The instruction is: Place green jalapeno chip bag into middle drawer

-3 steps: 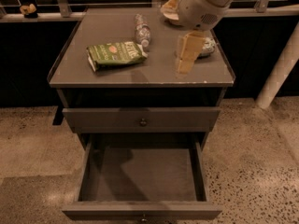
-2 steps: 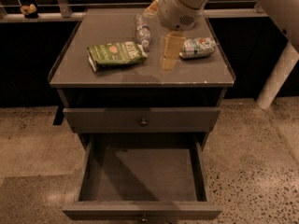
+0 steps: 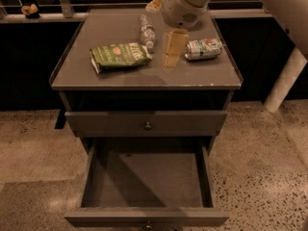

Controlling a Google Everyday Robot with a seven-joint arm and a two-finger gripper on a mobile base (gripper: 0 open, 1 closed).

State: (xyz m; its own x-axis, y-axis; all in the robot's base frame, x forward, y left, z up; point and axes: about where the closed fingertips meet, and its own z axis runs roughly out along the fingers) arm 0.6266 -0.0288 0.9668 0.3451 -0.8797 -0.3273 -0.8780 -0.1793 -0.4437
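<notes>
Swinging leftward across the counter [image 3: 120,81], the gripper [image 3: 173,49] has left its spot above the drink can [image 3: 203,48] and now hangs between that can and the clear bottle [image 3: 147,31], near the right end of the green jalapeno chip bag [image 3: 119,56]; it is spread wide open; the bag lies flat and untouched on the counter's left half; the middle drawer [image 3: 149,182] stands pulled out below, floor bare; the approach seems nearly complete, the grasp not yet made.
</notes>
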